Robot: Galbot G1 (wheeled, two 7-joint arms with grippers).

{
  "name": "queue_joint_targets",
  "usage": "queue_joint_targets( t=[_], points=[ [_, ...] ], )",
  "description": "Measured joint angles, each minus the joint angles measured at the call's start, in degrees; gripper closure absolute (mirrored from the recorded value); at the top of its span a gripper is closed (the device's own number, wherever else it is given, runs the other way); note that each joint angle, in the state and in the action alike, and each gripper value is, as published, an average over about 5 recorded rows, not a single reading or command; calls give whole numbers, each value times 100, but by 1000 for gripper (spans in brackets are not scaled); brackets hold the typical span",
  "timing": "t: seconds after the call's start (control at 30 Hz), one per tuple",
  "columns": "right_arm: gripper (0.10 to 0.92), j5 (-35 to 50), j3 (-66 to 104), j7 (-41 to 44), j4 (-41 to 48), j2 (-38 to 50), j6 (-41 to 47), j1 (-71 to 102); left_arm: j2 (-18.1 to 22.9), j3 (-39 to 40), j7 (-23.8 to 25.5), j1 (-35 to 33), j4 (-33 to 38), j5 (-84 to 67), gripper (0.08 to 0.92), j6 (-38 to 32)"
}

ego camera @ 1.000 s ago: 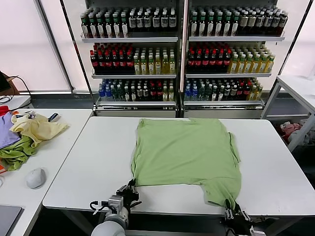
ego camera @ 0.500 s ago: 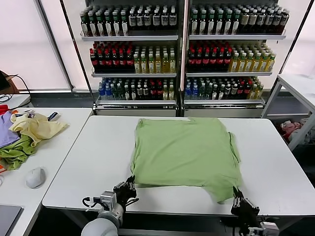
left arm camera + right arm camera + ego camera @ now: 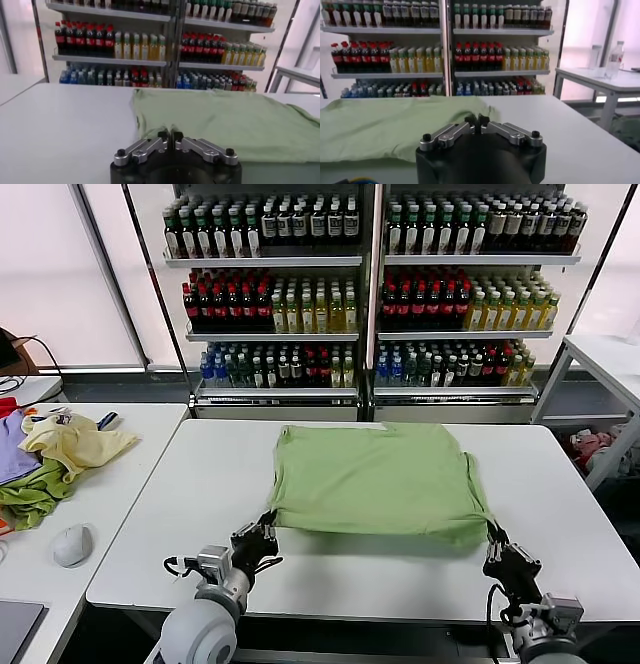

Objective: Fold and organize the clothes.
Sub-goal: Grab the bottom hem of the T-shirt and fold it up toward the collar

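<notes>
Both grippers' fingers (image 3: 268,527) (image 3: 494,536) pinch the T-shirt's (image 3: 375,479) near hem corners.

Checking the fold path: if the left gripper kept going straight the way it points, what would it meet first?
Likely more of the light green T-shirt: the left gripper, shut on its near hem, points across it toward the bottle shelves.
</notes>
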State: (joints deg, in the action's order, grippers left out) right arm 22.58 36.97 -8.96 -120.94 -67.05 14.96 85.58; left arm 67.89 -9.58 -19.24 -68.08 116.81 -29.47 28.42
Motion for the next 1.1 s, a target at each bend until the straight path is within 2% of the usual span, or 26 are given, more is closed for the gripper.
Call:
queue_joint_targets(
  t=[0.73,0.93,1.1],
  points=[
    [887,-424,-868,166,1962,161,198,-2013,340,546,-29,1354,-1666,681,882,99],
    [745,-537,-979,270,2138,104,256,-2147,436,599,-65,1558,-2005,898,875,147],
    [599,-628,-913,345,2088,98,208,-2056,444,569,-104,1565,-2063,1052,764,141]
  ],
)
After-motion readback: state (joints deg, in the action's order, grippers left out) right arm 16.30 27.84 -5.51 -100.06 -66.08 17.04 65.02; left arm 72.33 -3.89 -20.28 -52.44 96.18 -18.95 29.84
